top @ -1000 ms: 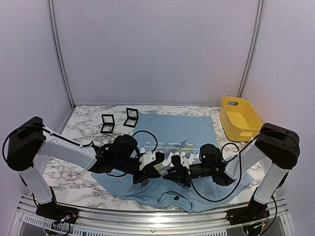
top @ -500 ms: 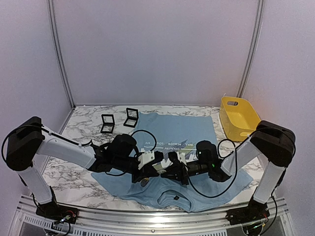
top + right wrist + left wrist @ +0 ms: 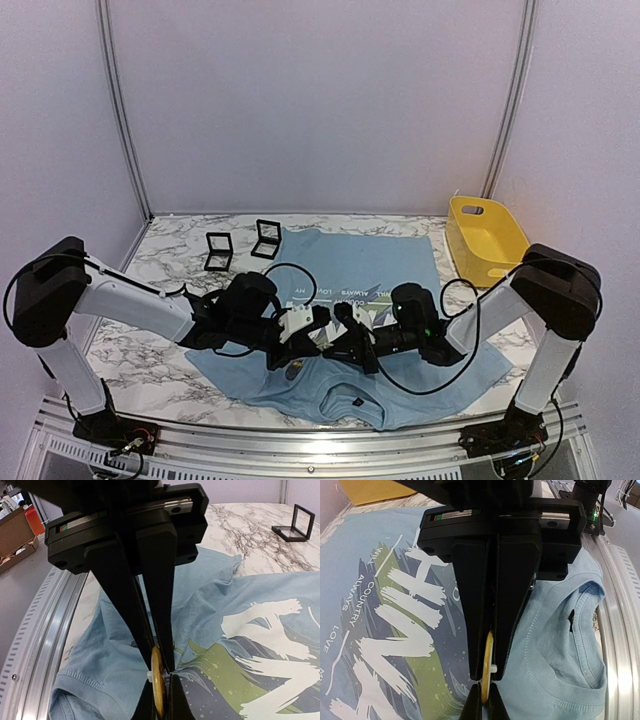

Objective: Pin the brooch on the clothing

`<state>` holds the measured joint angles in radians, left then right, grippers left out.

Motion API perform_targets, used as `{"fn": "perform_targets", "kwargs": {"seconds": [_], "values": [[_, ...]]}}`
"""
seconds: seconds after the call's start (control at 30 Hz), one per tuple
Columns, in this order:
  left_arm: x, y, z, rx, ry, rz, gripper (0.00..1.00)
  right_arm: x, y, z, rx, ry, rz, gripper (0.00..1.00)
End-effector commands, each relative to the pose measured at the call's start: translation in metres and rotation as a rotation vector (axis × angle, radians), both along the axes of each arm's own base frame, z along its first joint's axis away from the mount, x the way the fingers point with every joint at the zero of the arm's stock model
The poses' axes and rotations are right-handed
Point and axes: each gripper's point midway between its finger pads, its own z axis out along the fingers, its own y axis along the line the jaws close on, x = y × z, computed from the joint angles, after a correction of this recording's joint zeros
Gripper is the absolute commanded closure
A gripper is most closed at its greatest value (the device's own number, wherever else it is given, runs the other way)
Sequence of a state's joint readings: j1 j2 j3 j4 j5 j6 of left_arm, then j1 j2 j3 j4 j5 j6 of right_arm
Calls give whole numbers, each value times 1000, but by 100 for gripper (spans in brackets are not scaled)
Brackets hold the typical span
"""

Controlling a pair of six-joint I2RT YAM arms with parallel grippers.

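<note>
Reading from the left, a black frame and a second black frame stand on the marble table by the far left corner of the T-shirt, well apart from the work. The T-shirt lies spread across the middle of the table, its collar toward the near metal rail.

The left gripper reaches in low over the printed chest. Its fingers are pressed narrow on the brooch, a gold disc held edge-on just above the cloth, beside the collar. Meeting it head-on from the other side, the right gripper has its fingers closed tight on the same disc, so the brooch sits pinched between both sets of tips. A small white nub shows on one face; whether that is the clasp I cannot tell.

The step in hand looks like readying the pin, since the brooch is not yet on the fabric. The next move probably calls for one gripper to steady the disc while the other works the fastening, then a short, careful descent onto the cloth. The grippers are nose to nose, so there is no slack for large motions.

Open room lies over the far half of the shirt and rightward, up to the yellow bin at the table's right edge. The rail crowds the near side.
</note>
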<state>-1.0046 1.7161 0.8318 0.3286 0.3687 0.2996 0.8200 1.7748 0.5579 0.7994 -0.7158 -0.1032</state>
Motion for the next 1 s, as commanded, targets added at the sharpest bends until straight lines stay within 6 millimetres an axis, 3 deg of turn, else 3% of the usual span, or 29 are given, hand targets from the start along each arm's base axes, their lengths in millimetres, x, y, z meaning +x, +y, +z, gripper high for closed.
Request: {"fn": "perform_targets", "kwargs": {"seconds": [0.0, 0.27, 0.53, 0.6, 0.77, 0.97], "values": [[-15, -13, 32, -91, -20, -76, 100, 34, -1, 15, 29, 20, -196, 100], [-10, -8, 24, -69, -14, -35, 100, 30, -16, 24, 136, 80, -261, 100], [-6, -6, 23, -61, -30, -15, 100, 15, -17, 30, 188, 61, -187, 100], [-4, -4, 22, -52, -45, -5, 100, 11, -17, 27, 165, 43, -162, 94], [9, 1, 13, -1, -128, 39, 100, -4, -22, 31, 125, -25, -78, 63], [32, 14, -21, 208, -391, 120, 100, 2, -37, 45, 23, -157, -123, 55]]}}
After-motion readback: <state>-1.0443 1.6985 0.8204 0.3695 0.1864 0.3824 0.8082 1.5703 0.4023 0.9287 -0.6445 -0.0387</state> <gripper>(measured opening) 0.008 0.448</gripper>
